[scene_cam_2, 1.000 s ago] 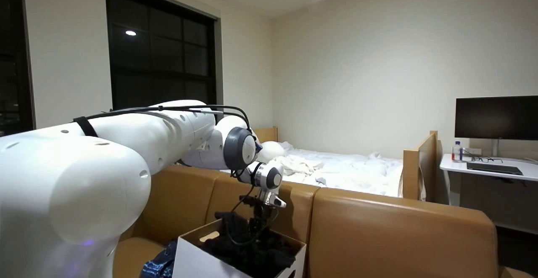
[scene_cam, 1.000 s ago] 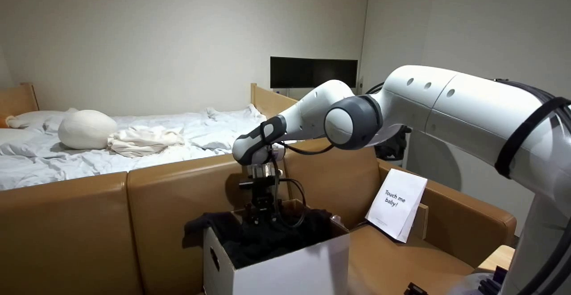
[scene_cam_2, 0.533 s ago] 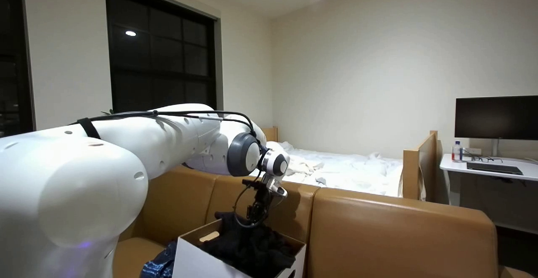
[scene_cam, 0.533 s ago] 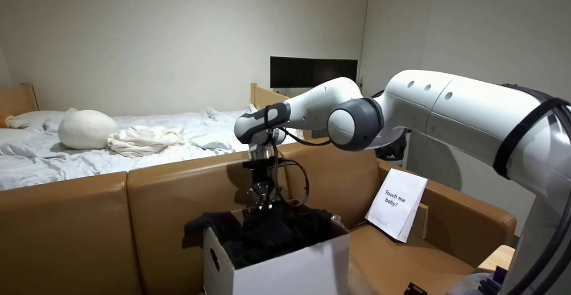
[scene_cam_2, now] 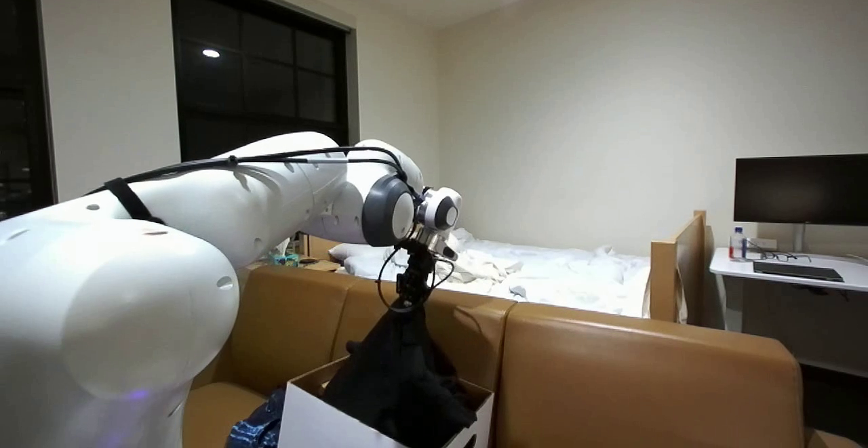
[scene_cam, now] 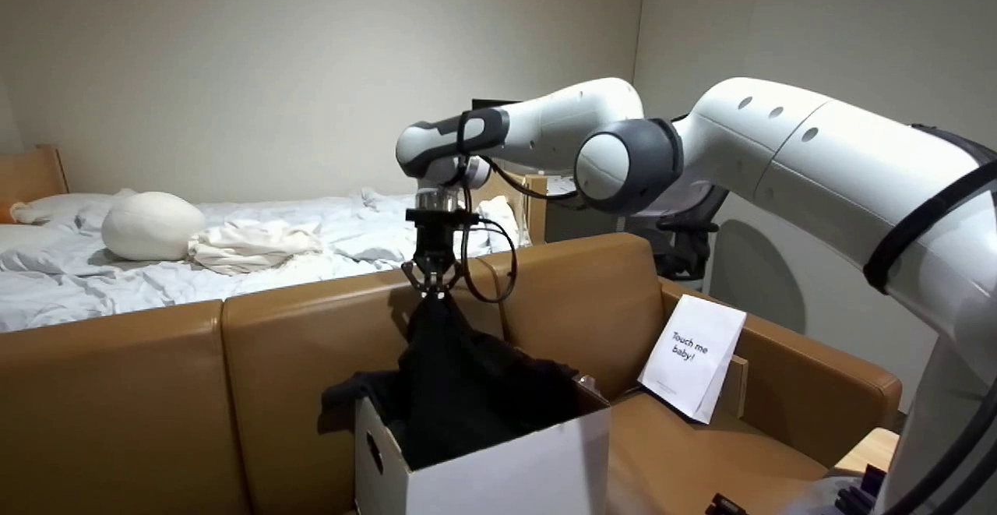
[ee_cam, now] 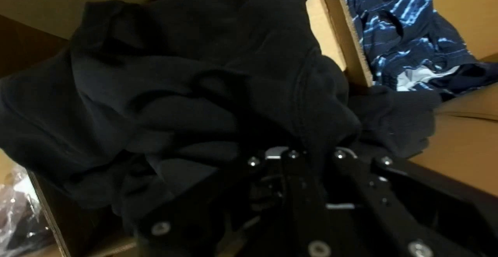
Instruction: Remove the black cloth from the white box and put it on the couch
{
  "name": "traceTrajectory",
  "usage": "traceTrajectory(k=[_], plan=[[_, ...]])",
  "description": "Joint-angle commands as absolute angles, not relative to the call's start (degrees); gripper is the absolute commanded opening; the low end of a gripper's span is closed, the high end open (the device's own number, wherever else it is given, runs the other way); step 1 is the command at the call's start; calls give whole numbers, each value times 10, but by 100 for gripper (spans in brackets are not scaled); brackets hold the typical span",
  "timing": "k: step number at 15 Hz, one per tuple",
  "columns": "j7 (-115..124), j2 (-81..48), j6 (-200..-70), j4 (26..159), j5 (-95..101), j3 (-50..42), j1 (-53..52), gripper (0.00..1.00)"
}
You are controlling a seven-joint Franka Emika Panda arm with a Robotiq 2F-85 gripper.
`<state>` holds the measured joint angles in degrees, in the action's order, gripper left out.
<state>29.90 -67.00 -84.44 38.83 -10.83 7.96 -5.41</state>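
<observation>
The black cloth [scene_cam: 452, 382] is pulled up into a peak from the white box [scene_cam: 514, 460]. Its lower part still lies inside the box, and a dark end hangs over the box's side. My gripper [scene_cam: 434, 294] is shut on the top of the cloth, above the box and near the top of the couch [scene_cam: 125, 406] backrest. The gripper [scene_cam_2: 407, 302], cloth [scene_cam_2: 400, 373], box [scene_cam_2: 325, 421] and couch [scene_cam_2: 644, 380] also show in an exterior view. In the wrist view, cloth [ee_cam: 214, 74] runs up between the fingers [ee_cam: 315, 154], and the box rim [ee_cam: 356, 39] shows beside it.
A blue patterned cloth [ee_cam: 408, 35] lies on the couch beside the box. A white paper sign [scene_cam: 693, 355] leans on the couch seat. Clear plastic [ee_cam: 19, 206] lies by the box. A bed [scene_cam: 350, 227] stands behind the backrest.
My gripper has risen out of the box, drawing the black cloth up into a tall peak. The box has not moved.
</observation>
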Motion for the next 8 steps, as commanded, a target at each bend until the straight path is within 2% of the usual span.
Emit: traceTrajectory(k=[1,8], plan=[[208,-586,-889,467,-122,101,-27,2],[-8,-474,-893,545,-124,133,43,2]])
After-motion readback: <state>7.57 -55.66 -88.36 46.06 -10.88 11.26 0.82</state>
